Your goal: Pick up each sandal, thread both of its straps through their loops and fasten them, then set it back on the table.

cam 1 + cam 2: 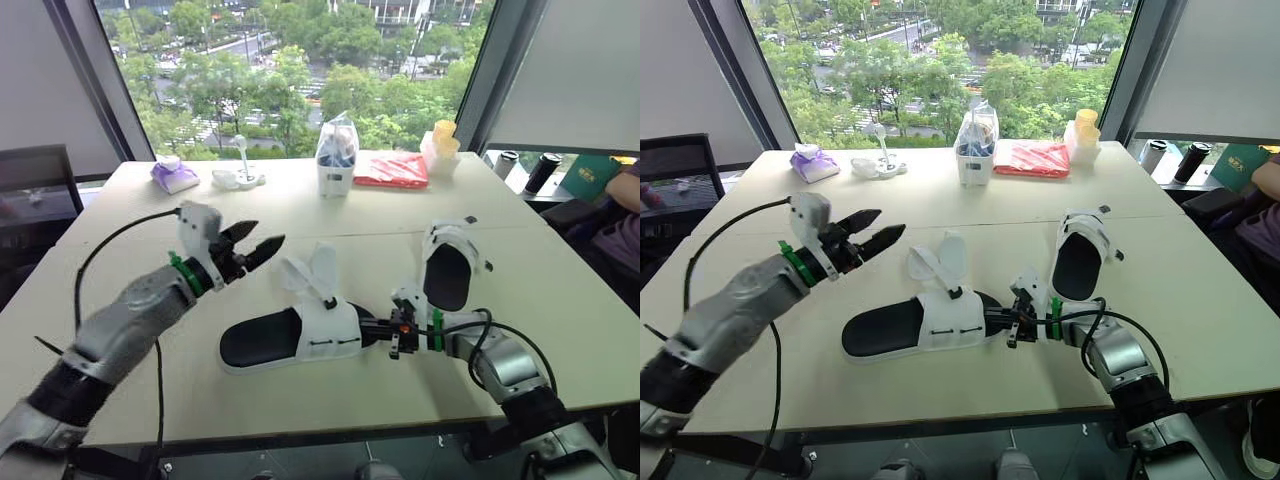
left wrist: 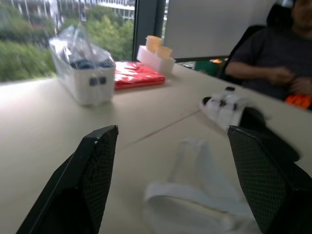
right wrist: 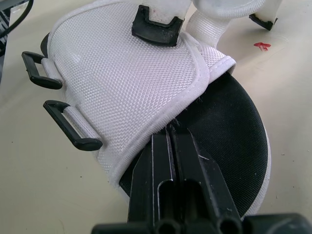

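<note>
Locate the right gripper (image 3: 169,136) first: fingers pressed together on the near sandal (image 1: 270,340), resting at the hem of its white upper at the 3 o'clock end. Read this as an anchoring hold, meant to stop the shoe sliding while the other arm works the straps.

Take the table (image 1: 560,300) as the work surface. Find the near sandal lying flat at the table's 6 o'clock, long axis running 9 to 3, not yet lifted. Find the far sandal (image 1: 448,270) at 1 o'clock of it, apart, sole down.

Note the left gripper (image 1: 270,232) raised off the table at 10 o'clock of the near sandal, fingers spread wide, holding nothing. Judge the spread as readiness to take a strap.

Note both straps (image 1: 322,270) standing loose and upright at 4 o'clock of the left fingertips, near but apart. Check the two black loops (image 3: 73,130) on the upper's side: both unthreaded, so no fastening done on this sandal.
</note>
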